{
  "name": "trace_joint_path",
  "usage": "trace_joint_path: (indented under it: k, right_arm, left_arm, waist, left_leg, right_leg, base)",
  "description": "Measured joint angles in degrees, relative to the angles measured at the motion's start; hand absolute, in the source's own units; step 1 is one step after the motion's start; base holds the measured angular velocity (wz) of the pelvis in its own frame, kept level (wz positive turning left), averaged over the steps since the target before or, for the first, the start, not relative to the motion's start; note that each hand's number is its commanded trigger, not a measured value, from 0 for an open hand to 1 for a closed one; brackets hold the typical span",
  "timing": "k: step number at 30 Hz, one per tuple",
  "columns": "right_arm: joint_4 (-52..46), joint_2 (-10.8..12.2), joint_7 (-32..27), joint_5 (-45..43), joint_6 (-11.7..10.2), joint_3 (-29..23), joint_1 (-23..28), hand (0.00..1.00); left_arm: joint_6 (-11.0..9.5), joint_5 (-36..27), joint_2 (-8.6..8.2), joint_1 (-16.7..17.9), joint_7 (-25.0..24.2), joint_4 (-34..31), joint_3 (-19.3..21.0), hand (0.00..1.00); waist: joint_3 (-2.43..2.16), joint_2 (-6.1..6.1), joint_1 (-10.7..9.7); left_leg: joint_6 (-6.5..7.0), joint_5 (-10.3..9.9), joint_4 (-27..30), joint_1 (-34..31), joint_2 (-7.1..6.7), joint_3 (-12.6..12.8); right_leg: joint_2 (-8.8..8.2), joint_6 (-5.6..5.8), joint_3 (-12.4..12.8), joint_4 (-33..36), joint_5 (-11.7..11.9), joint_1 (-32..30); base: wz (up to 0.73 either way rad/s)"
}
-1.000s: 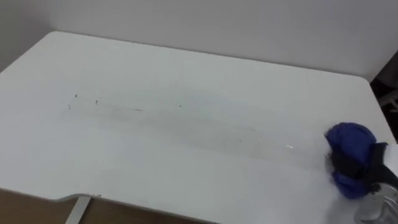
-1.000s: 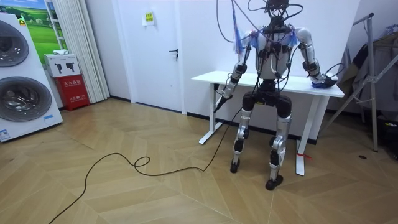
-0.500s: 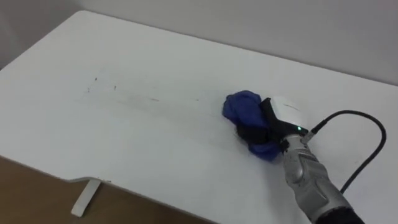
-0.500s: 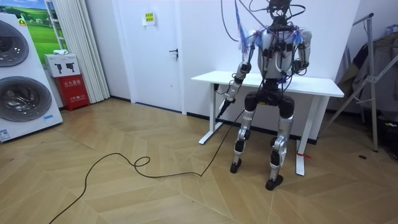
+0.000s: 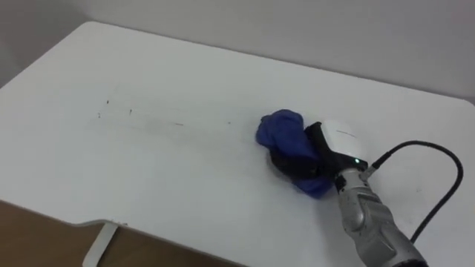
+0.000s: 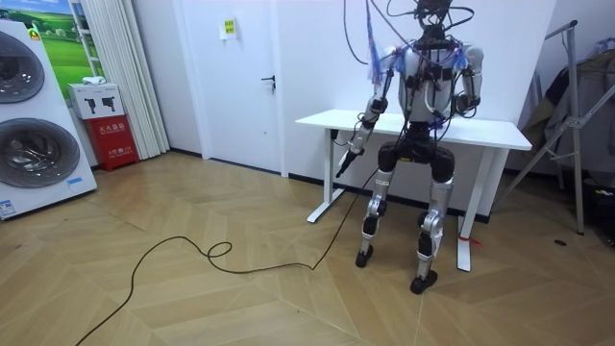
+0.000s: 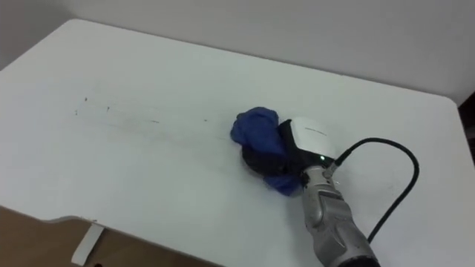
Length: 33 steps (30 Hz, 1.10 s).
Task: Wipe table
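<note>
One blue cloth (image 5: 280,131), bunched into a loose heap, lies on the white counter (image 5: 148,178), a little right of the middle and about halfway between the wall edge and the near edge. The robot's right hand (image 5: 336,142) rests on the cloth from the right, its white back facing up and its dark fingers (image 5: 291,159) curled into the folds, so it grips the cloth against the surface. Blue fabric bulges out to the left of the hand and also pokes out beneath it on the near side.

To the left of the cloth and apart from it, a few small dark specks (image 5: 130,113) sit in a loose row on the counter, with a faint thin streak (image 5: 178,124) running from them toward the cloth. A white counter leg (image 5: 99,245) shows below the near left edge, over a wooden floor (image 5: 30,237).

From across the room, the robot stands upright on both legs at the long near side of the counter, facing the wall. Its left hand (image 6: 344,160) hangs below the counter's edge on the room view's left; I cannot tell how its fingers are set. Two stacked washing machines (image 6: 29,125) stand at the far left, beside a red cabinet (image 6: 115,135), and a white door (image 6: 245,82) is in the wall.
</note>
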Motion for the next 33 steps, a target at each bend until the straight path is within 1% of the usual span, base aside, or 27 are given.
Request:
trace_joint_path:
  k: [1, 3, 5, 8, 9, 10, 11, 12, 13, 15, 16, 17, 18, 20, 22, 23, 24, 25, 27, 28, 29, 30, 31, 32, 33]
  right_arm:
    - [-0.8, 0.0, 0.0, -0.2, 0.0, 0.0, 0.6, 0.00]
    - [-3.6, 0.0, 0.1, -0.2, -0.4, -0.7, 2.9, 0.00]
    - [-5.3, 0.0, 1.1, -0.2, -0.7, -1.6, 4.2, 0.00]
    - [-6.9, -0.2, 2.9, 0.0, -0.8, -2.1, 4.4, 0.00]
    - [-8.0, -0.3, 3.6, 0.0, -0.6, -2.4, 4.6, 0.00]
    - [-8.9, -0.3, 3.9, 0.0, -0.6, -2.8, 5.0, 0.00]
    - [-11.0, -0.3, 4.3, 0.2, -0.6, -3.6, 6.4, 0.00]
    - [-13.1, -0.6, 4.6, 0.3, -0.6, -4.2, 7.9, 0.00]
    - [-14.1, -0.7, 4.7, 0.6, -0.6, -4.4, 8.5, 0.00]
    - [-16.9, -1.2, 5.1, 1.2, -0.6, -6.9, 10.4, 0.00]
    - [-17.5, -1.3, 5.2, 1.2, -0.6, -7.6, 10.8, 0.00]
    - [-19.1, -1.5, 5.5, 1.2, -0.6, -9.5, 11.4, 0.00]
    - [-20.4, -1.9, 5.5, 1.2, -0.7, -11.6, 11.7, 0.00]
    - [-21.9, -2.5, 5.5, 2.5, -0.7, -14.9, 11.9, 0.00]
    - [-23.9, -2.8, 5.5, 5.0, -0.9, -19.0, 12.7, 0.00]
    - [-24.8, -2.9, 5.0, 7.0, -1.3, -22.1, 13.0, 0.00]
    - [-24.9, -3.2, 4.0, 9.0, -1.5, -25.0, 13.1, 0.00]
    - [-24.8, -3.5, 3.4, 9.7, -1.5, -26.3, 13.1, 0.00]
    - [-24.8, -5.2, 0.7, 11.8, -1.9, -30.9, 14.2, 0.00]
    - [-24.8, -5.3, 0.1, 12.1, -1.9, -32.0, 14.9, 0.00]
    - [-24.7, -5.6, -0.5, 13.0, -1.8, -34.3, 16.0, 0.00]
    - [-24.1, -6.2, -0.8, 14.2, -1.8, -36.6, 16.3, 0.00]
    - [-23.6, -6.6, -1.0, 14.9, -1.8, -37.8, 16.3, 0.00]
    - [-21.2, -7.5, -2.0, 16.8, -2.0, -40.2, 16.4, 0.00]
    - [-17.6, -8.3, -3.2, 18.6, -2.3, -42.4, 16.5, 0.00]
  left_arm:
    - [0.0, 0.0, 0.00, 0.0, 0.1, -0.1, 0.0, 0.00]
    - [0.0, -0.4, -0.05, 0.0, 0.8, -0.5, 0.2, 0.00]
    - [-0.4, -0.5, -0.04, -0.1, 0.9, -0.5, 0.5, 0.00]
    - [-0.9, -0.5, 0.02, 0.0, 0.9, -0.5, 0.6, 0.00]
    - [-1.3, -1.3, 0.03, -0.2, 0.9, -0.5, 0.6, 0.00]
    - [-1.4, -1.9, 0.03, -0.4, 0.9, -0.4, 0.6, 0.00]
    - [-1.4, -2.9, 0.03, -0.7, 0.9, -0.3, 0.6, 0.00]
    - [-1.6, -3.9, 0.03, -0.6, 0.9, -0.4, 0.6, 0.00]
    - [-1.7, -4.1, 0.04, -0.6, 0.9, -0.3, 0.8, 0.00]
    - [-2.8, -4.5, 0.03, -0.9, 0.9, 0.4, 1.5, 0.00]
    - [-3.0, -4.5, 0.03, -1.0, 0.9, 0.8, 1.6, 0.00]
    - [-3.1, -4.5, 0.01, -0.9, 0.9, 0.9, 1.8, 0.00]
    - [-3.4, -4.5, -0.03, -0.8, 0.8, 0.9, 2.1, 0.00]
    - [-3.5, -4.5, -0.12, -0.7, 0.8, 0.9, 3.3, 0.00]
    - [-3.7, -4.3, -0.12, 0.0, 0.7, 0.9, 4.9, 0.00]
    - [-3.9, -4.5, -0.10, 0.3, 0.7, 1.2, 6.4, 0.00]
    - [-4.2, -4.5, -0.07, 0.6, 0.8, 1.8, 8.2, 0.00]
    - [-4.2, -4.5, -0.01, 1.0, 0.9, 1.8, 8.8, 0.00]
    - [-4.5, -4.4, 0.00, 2.3, 1.0, 1.8, 10.3, 0.00]
    - [-4.6, -4.4, 0.00, 2.6, 1.0, 1.8, 10.5, 0.00]
    - [-4.6, -4.3, -0.03, 3.2, 0.9, 1.9, 10.9, 0.00]
    - [-4.6, -4.3, -0.13, 3.9, 0.8, 2.0, 11.6, 0.00]
    - [-4.6, -4.4, -0.15, 4.1, 0.7, 2.1, 12.0, 0.00]
    - [-4.7, -4.3, -0.13, 4.1, 0.6, 2.5, 13.6, 0.00]
    - [-4.9, -4.3, 0.01, 4.1, 0.6, 2.9, 15.4, 0.00]
  waist:
    - [-0.01, 0.01, -0.1]
    - [-0.05, 0.02, -1.1]
    - [-0.12, -0.09, -1.9]
    - [-0.11, -0.12, -3.6]
    - [-0.11, -0.17, -4.3]
    - [-0.11, -0.25, -4.6]
    - [-0.23, -0.52, -4.8]
    - [-0.25, -0.56, -5.5]
    - [-0.22, -0.62, -5.8]
    - [-0.03, -1.04, -7.2]
    - [-0.02, -1.06, -7.2]
    - [0.10, -1.11, -7.5]
    - [0.48, -1.09, -8.1]
    - [0.60, -1.25, -8.8]
    - [0.52, -1.46, -9.4]
    - [0.51, -1.59, -10.2]
    - [0.41, -1.75, -10.7]
    - [0.39, -1.85, -11.0]
    - [0.42, -2.21, -12.6]
    - [0.38, -2.32, -12.9]
    - [0.39, -2.54, -13.4]
    - [0.40, -2.69, -13.8]
    - [0.39, -2.81, -14.0]
    - [0.53, -3.31, -14.8]
    - [0.45, -3.72, -15.2]
  left_leg:
    - [0.00, 0.0, 0.0, 0.1, -0.05, 0.0]
    - [0.06, 0.0, 0.0, 0.4, -0.22, 0.2]
    - [0.07, 0.0, -0.2, 0.6, -0.25, 0.4]
    - [0.14, -0.1, -0.4, 1.1, -0.26, 1.1]
    - [0.16, -0.1, -0.4, 1.1, -0.26, 1.2]
    - [0.17, -0.1, -0.5, 1.1, -0.26, 1.3]
    - [0.18, -0.1, -0.6, 1.1, -0.26, 1.5]
    - [0.26, -0.1, -0.7, 1.2, -0.26, 1.7]
    - [0.28, -0.1, -0.7, 1.2, -0.28, 1.7]
    - [0.28, -0.1, -1.0, 1.3, -0.28, 1.7]
    - [0.28, -0.1, -1.1, 1.4, -0.28, 1.8]
    - [0.28, -0.1, -1.3, 1.6, -0.23, 2.4]
    - [0.34, -0.2, -1.5, 1.9, -0.19, 2.9]
    - [0.42, -0.2, -1.7, 2.1, -0.19, 3.6]
    - [0.51, -0.4, -1.6, 2.2, -0.16, 4.2]
    - [0.60, -0.5, -1.6, 2.2, -0.27, 4.2]
    - [0.70, -0.6, -1.7, 2.3, -0.38, 4.4]
    - [0.74, -0.6, -1.7, 2.4, -0.39, 4.5]
    - [0.83, -0.7, -1.7, 2.4, -0.44, 4.9]
    - [0.86, -0.7, -1.7, 2.5, -0.45, 5.0]
    - [0.88, -0.8, -1.7, 2.7, -0.44, 5.5]
    - [0.95, -0.8, -1.7, 2.9, -0.41, 6.4]
    - [0.97, -0.9, -1.7, 2.9, -0.40, 6.7]
    - [1.02, -0.9, -1.6, 2.9, -0.41, 6.8]
    - [1.02, -1.0, -1.6, 3.0, -0.39, 7.1]
  right_leg:
    - [0.00, 0.00, 0.1, -0.2, 0.0, 0.2]
    - [0.00, 0.00, 0.8, -0.4, 0.0, 0.5]
    - [0.00, 0.05, 1.6, -0.4, 0.0, 0.5]
    - [0.00, 0.06, 2.9, -0.4, 0.0, 0.5]
    - [0.00, 0.06, 3.1, -0.4, 0.0, 0.3]
    - [0.00, 0.06, 3.2, -0.4, 0.0, 0.2]
    - [0.00, 0.05, 3.5, -0.4, 0.0, 0.0]
    - [0.00, 0.05, 3.7, -0.4, 0.0, 0.0]
    - [-0.01, 0.05, 3.7, -0.3, 0.0, 0.0]
    - [-0.01, 0.05, 3.9, -0.3, 0.0, 0.0]
    - [-0.01, 0.05, 4.0, -0.3, 0.0, -0.1]
    - [-0.01, 0.07, 4.5, -0.3, 0.0, 0.1]
    - [-0.01, 0.07, 5.0, -0.3, 0.0, 0.1]
    - [-0.03, 0.07, 5.5, -0.4, 0.0, -0.1]
    - [-0.11, 0.07, 6.2, -0.3, 0.0, -0.5]
    - [-0.25, 0.16, 6.2, -0.3, -0.1, -0.4]
    - [-0.37, 0.29, 6.3, -0.1, -0.2, -0.5]
    - [-0.41, 0.32, 6.5, 0.0, -0.2, -0.6]
    - [-0.59, 0.43, 6.7, 0.5, -0.2, -0.9]
    - [-0.62, 0.47, 6.8, 0.5, -0.3, -0.9]
    - [-0.68, 0.49, 7.0, 0.6, -0.3, -1.1]
    - [-0.70, 0.54, 7.8, 0.7, -0.3, -1.6]
    - [-0.71, 0.54, 8.2, 0.8, -0.3, -1.6]
    - [-0.79, 0.55, 8.4, 0.9, -0.3, -1.6]
    - [-0.80, 0.59, 8.6, 0.9, -0.3, -1.4]
  base:
    - [0.00]
    - [-0.02]
    - [-0.07]
    - [-0.11]
    - [-0.09]
    - [-0.09]
    - [-0.07]
    - [-0.05]
    - [0.00]
    - [-0.02]
    - [-0.11]
    - [-0.18]
    - [-0.20]
    - [-0.18]
    - [-0.14]
    - [-0.05]
    - [0.00]
    - [-0.10]
    - [-0.06]
    - [-0.05]
    - [-0.19]
    - [-0.26]
    - [-0.22]
    - [-0.13]
    - [-0.08]
